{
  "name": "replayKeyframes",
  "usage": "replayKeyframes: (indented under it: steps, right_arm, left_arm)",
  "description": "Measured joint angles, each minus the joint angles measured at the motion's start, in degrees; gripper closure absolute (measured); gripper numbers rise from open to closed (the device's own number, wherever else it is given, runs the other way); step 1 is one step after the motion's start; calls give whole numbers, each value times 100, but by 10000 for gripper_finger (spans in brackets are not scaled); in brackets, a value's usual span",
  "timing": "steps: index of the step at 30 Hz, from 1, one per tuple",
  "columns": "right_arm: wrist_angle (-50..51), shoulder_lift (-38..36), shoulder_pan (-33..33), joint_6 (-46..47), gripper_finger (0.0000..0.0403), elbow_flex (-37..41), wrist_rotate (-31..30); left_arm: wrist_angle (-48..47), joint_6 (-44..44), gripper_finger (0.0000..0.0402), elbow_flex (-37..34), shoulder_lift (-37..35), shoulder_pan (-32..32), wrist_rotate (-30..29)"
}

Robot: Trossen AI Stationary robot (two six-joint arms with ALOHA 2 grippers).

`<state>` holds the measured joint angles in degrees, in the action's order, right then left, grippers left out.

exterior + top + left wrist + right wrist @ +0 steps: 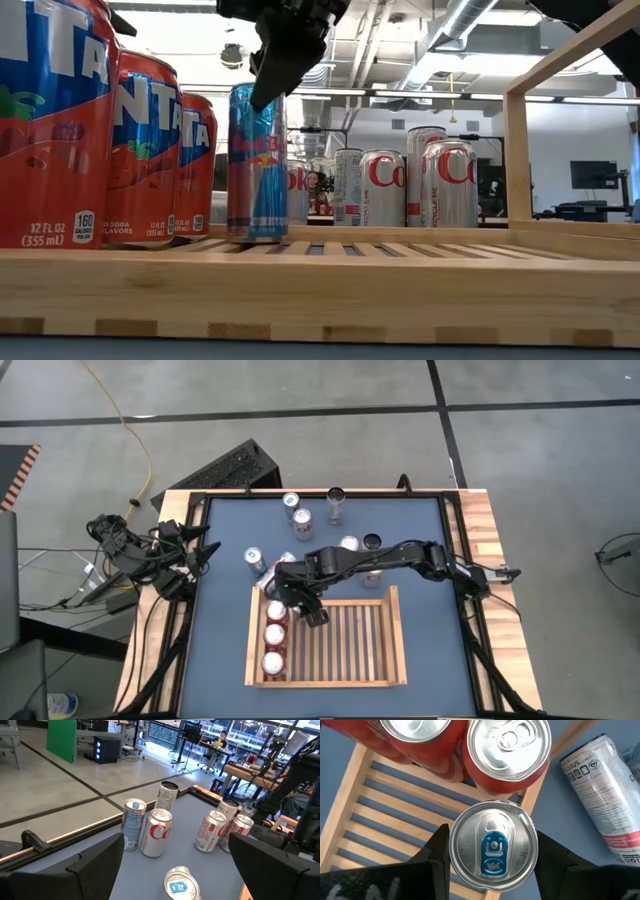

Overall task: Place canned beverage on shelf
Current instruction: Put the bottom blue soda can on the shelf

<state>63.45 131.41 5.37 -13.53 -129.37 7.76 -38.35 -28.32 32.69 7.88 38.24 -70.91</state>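
The right end effector [492, 851] is clamped on the upright Red Bull can [257, 160] directly beneath it — standing on the shelf [390, 650] beside the red cans [110, 140], left arm far off.

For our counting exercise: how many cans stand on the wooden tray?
4. Three red Fanta cans stand in a row along one short side of the shelf. One blue Red Bull can stands beside the row's end, held by the right gripper.
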Motion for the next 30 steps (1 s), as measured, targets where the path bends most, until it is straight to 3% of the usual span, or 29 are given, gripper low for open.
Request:
replayKeyframes:
  steps: [30]
  right_arm:
    - [36, 11, 0, 21, 122, 14, -32]
  left_arm:
    - [4, 2, 53, 0, 0, 0, -2]
